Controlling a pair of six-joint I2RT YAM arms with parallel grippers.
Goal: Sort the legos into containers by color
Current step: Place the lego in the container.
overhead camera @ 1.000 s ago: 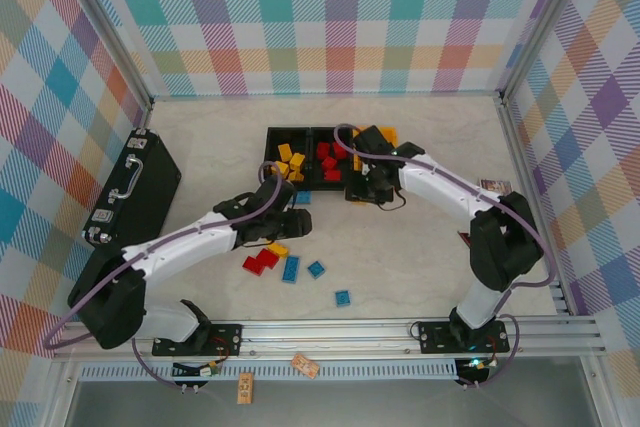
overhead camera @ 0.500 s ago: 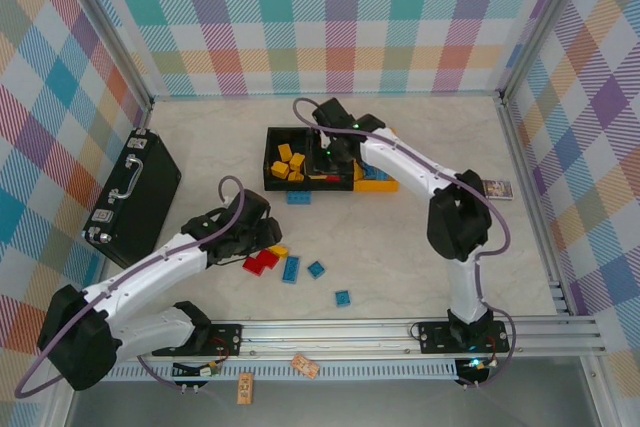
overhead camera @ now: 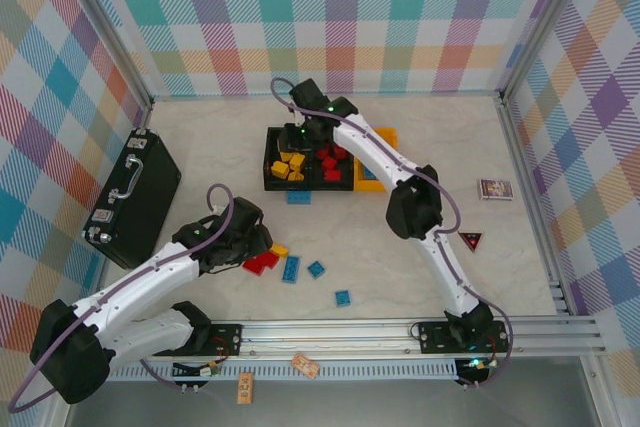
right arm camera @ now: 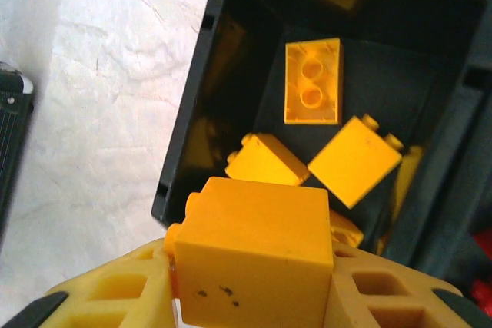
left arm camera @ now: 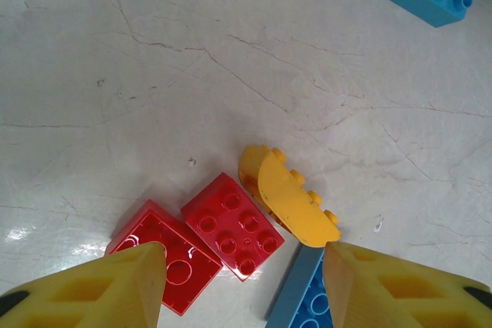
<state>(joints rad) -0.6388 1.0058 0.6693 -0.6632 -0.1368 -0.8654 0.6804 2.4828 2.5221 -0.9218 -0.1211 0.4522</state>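
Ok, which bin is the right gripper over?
The left-hand black bin, holding yellow bricks. The right gripper hangs at its edge with a yellow brick. The middle black bin holds red ones.

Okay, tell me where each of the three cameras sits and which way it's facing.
Top external: high behind the arm bases, looking down on the pale marbled tabletop; both white arms show.
Left wrist: on the left arm, angled down at two red studded plastic bricks; open left claw at the bottom edge.
Right wrist: on the right arm, over the black plastic bin of yellow bricks; right claw grips a yellow plastic brick.
Shared: top and right wrist both show that bin.
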